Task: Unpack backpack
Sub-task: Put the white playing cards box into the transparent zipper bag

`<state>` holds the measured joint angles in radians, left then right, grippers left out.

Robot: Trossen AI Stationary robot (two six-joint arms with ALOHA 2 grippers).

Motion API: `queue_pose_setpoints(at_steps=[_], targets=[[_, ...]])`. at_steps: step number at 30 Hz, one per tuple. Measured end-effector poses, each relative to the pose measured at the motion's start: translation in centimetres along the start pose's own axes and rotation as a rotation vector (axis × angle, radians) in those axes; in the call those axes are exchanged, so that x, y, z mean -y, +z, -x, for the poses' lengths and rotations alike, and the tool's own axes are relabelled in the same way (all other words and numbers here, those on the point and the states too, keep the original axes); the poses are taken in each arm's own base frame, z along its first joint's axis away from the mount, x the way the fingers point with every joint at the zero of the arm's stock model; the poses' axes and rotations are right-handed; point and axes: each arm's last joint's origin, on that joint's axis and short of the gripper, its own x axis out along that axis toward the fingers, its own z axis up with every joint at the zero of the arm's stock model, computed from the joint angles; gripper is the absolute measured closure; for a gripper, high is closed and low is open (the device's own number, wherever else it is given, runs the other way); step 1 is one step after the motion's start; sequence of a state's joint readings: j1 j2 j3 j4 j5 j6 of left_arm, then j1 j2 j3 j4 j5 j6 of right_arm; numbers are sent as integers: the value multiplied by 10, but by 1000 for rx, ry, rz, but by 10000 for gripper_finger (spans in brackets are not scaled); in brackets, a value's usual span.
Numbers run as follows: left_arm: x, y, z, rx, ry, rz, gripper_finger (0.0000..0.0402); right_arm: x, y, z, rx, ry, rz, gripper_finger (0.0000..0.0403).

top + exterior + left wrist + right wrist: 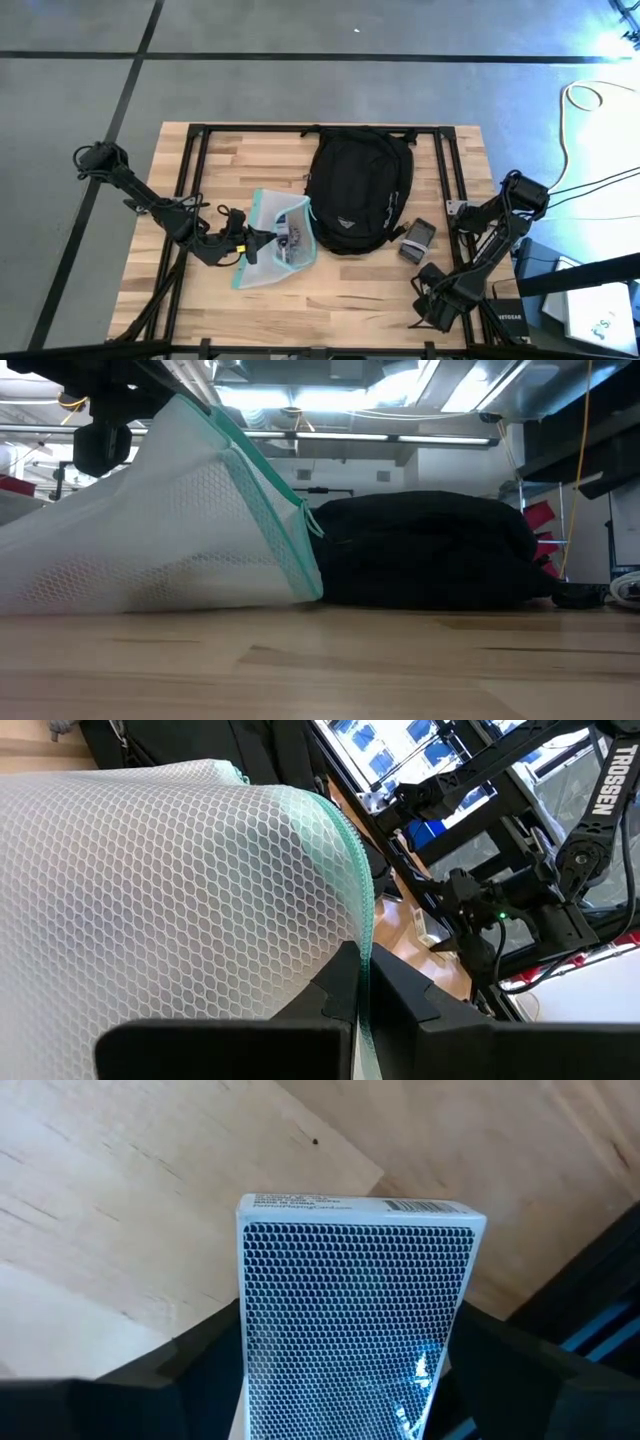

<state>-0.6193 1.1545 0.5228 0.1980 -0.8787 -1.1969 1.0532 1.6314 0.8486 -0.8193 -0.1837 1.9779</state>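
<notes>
Pouch and card box held beside backpack.
My left gripper pinches mesh pouch; right gripper clamps patterned card box.

black backpack, flat, table's far middle

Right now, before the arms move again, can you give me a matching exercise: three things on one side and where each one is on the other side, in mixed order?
Things:
1. backpack
2. pouch
3. card box

Places:
A. held in the right gripper
B. lying on the table, in no gripper
C. its teal edge pinched in the left gripper

Pairs: 1-B, 2-C, 3-A
</notes>
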Motion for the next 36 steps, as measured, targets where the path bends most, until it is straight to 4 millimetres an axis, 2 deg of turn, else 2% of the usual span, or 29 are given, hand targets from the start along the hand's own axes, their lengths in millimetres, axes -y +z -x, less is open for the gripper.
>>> queue_pose_setpoints(at_steps=[7, 15, 22, 26, 32, 36], targets=[[0, 0, 0, 1, 1, 0, 400, -10, 14, 5, 24, 53, 32, 120], [0, 0, 0, 4, 2, 0, 400, -46, 46, 34, 297, 263, 188, 120], [0, 0, 0, 4, 2, -1, 400, -93, 89, 77, 651, 614, 416, 120], [0, 0, 0, 4, 3, -1, 400, -110, 121, 100, 906, 696, 480, 119], [-1, 0, 0, 3, 5, -5, 400, -128, 170, 112, 1208, 730, 498, 119], [-1, 0, 0, 3, 5, -9, 400, -143, 190, 109, 1401, 778, 514, 119]])
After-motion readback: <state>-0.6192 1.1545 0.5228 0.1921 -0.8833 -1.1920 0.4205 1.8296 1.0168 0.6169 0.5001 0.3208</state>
